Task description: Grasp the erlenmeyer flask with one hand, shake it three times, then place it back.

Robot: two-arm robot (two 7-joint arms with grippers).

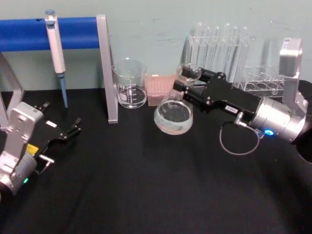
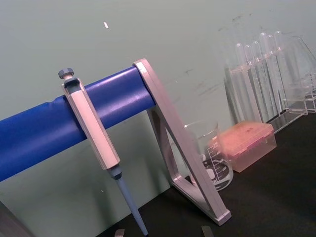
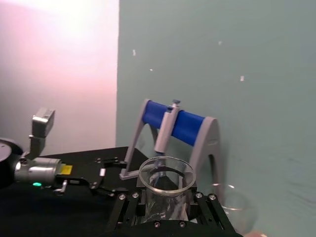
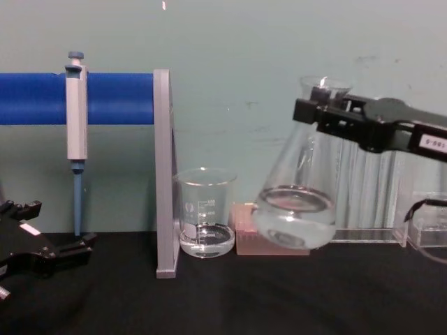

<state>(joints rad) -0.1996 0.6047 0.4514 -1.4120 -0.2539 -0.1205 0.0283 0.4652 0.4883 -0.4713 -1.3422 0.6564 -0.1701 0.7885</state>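
The erlenmeyer flask (image 1: 173, 116) is a clear conical flask with some clear liquid in its wide base. It hangs tilted above the black table, right of the beaker. My right gripper (image 1: 188, 81) reaches in from the right and is shut on the flask's neck just under the flared rim. In the chest view the flask (image 4: 296, 209) hangs from the right gripper (image 4: 327, 115), its base well above the table. The right wrist view looks down on the flask's rim (image 3: 167, 174) between the black fingers (image 3: 129, 207). My left gripper (image 1: 61, 116) rests open at the table's left side, far from the flask.
A glass beaker (image 1: 130, 84) stands left of the flask beside a grey and blue stand (image 1: 106, 68) that holds a pipette (image 1: 56, 53). A pink tip box (image 1: 159, 88) and a rack of test tubes (image 1: 219, 46) sit behind the flask. A cable (image 1: 237, 141) loops under the right arm.
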